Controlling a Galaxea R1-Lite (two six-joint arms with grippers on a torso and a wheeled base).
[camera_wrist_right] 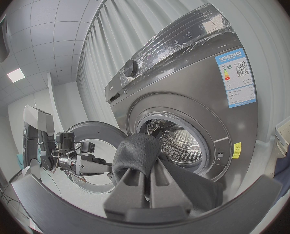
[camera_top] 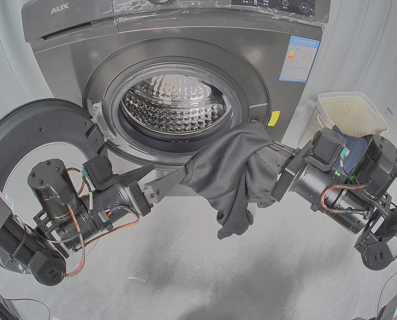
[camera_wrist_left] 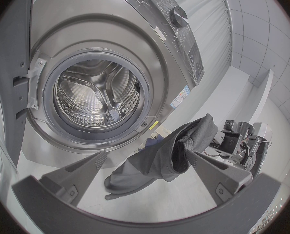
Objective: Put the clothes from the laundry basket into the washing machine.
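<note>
While the right gripper (camera_wrist_right: 150,168) is clenching the dark grey knit garment (camera_top: 227,174) before the open steel drum (camera_top: 171,107) of the grey washing machine (camera_top: 251,52), the left gripper (camera_top: 169,170) is gaping at its edge; blue cloth (camera_top: 356,150) is lying in the cream perforated laundry basket (camera_top: 363,101).

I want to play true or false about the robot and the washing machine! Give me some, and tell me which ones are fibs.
1. The washing machine's door is shut. False: it is swung wide open.
2. The right end effector is clamped on the dark grey garment. True.
3. The drum is full of clothes. False: it looks empty.
4. A blue cloth lies in the laundry basket. True.
5. The left end effector is shut. False: its fingers are spread apart.
</note>
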